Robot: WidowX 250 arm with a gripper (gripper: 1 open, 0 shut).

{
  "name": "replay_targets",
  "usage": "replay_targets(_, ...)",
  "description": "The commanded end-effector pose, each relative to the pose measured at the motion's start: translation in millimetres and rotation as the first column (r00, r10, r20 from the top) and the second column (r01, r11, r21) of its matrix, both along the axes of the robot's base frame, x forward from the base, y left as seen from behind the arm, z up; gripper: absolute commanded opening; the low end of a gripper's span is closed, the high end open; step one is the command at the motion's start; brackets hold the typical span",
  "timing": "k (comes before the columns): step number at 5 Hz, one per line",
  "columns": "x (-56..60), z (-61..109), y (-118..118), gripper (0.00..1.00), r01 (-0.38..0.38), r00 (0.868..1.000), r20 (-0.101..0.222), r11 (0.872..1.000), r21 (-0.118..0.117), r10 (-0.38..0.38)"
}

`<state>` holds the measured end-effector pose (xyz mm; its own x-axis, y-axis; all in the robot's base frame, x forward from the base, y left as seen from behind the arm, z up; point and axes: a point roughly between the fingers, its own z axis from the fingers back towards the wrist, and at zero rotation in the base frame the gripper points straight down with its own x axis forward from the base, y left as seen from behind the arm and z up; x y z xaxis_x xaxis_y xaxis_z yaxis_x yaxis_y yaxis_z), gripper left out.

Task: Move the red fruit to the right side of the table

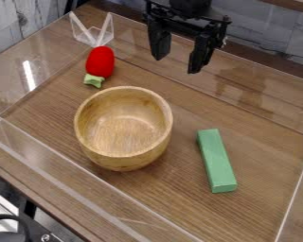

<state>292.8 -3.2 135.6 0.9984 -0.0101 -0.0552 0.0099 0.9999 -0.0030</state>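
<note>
The red fruit is a small bright red toy with a green leafy cap at its lower end. It lies on the table at the back left, just beyond the wooden bowl. My gripper hangs above the back centre of the table, to the right of the fruit and well apart from it. Its black fingers point down and stand wide open with nothing between them.
A round wooden bowl sits in the middle left. A green rectangular block lies to its right. Low clear acrylic walls border the tabletop. Clear acrylic pieces stick up behind the fruit.
</note>
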Motion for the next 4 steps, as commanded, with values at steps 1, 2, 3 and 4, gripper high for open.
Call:
replay_targets(1, -2.2, -5.6, 1, 1.00, -0.005, 1.000, -0.020, 1.000, 0.002, 0.005)
replay_targets(2, -3.2, -6.9, 14, 1.00, -0.050, 0.998, -0.035, 0.999, 0.003, 0.051)
replay_targets(3, 2.9, 0.0, 55, 1.00, -0.115, 0.993, -0.007, 0.993, 0.003, 0.115)
replay_targets(4, 4.0, 2.8, 99, 1.00, -0.035, 0.999, 0.013, 0.999, 0.007, 0.034)
